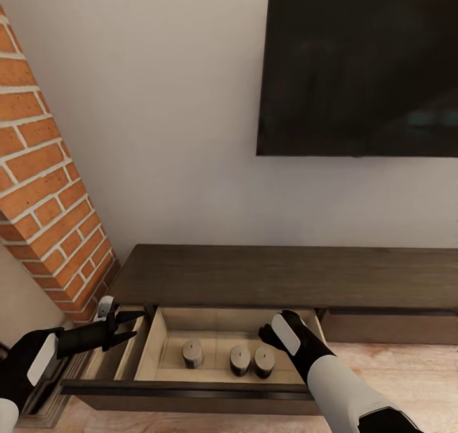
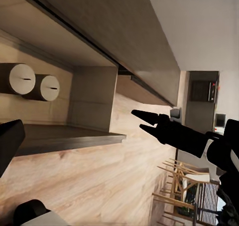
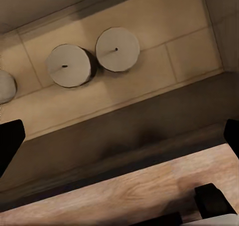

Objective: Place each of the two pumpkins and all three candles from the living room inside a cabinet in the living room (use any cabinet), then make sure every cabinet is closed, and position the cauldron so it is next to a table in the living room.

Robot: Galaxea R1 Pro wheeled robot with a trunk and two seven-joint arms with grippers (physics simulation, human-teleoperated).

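**Currently: three candles in the open drawer, right hand nearest**

Note first that the open drawer (image 1: 191, 388) of the long, low dark-brown wood cabinet (image 1: 286, 274) runs left to right across the lower centre of the head view, its dark front panel lying nearest you. Your right gripper (image 1: 275, 335) hangs over the drawer's right end, just beside the right-hand pair of candles. Your left gripper (image 1: 130, 328) sits outside the drawer's left wall, so the right arm is the nearer one to the contents and to the front panel. Any closing push would, in my judgement, run away from you toward the wall, square to the drawer's long axis.

The three squat olive-grey candle stubs (image 1: 240, 359) stand upright on the pale beige floor of the drawer, one alone at centre-left, two almost touching at centre-right. Each shows a flat pale top with a small dark wick mark.

Left gripper: fingers wide apart, grasping nothing. Right gripper: in the right wrist view its dark fingertips (image 3: 10, 143) stand wide apart at the frame edges, empty.

No orange pumpkins appear in the drawer.
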